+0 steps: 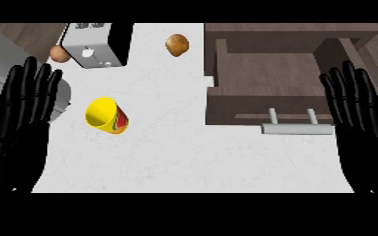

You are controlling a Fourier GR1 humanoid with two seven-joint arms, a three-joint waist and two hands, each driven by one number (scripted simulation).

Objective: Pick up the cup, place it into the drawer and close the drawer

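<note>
Yellow cup (105, 115) stands upright on the counter (184, 155), well left of the open drawer (258, 80) — left hand (29, 110) and right hand (353, 105) rest released at the edges, fingers straight — pickup not yet begun; next likely calls for reaching the cup

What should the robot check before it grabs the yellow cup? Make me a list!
1. Cup in plain sight on the counter: ok.
2. Cup standing straight up: ok.
3. Drawer open: ok.
4. Left hand, at the view's left edge, open and holding nothing: ok.
5. Right hand, at the right edge, open and holding nothing: ok.
6. A hand touching the cup: not ok, both are apart from it.
</note>
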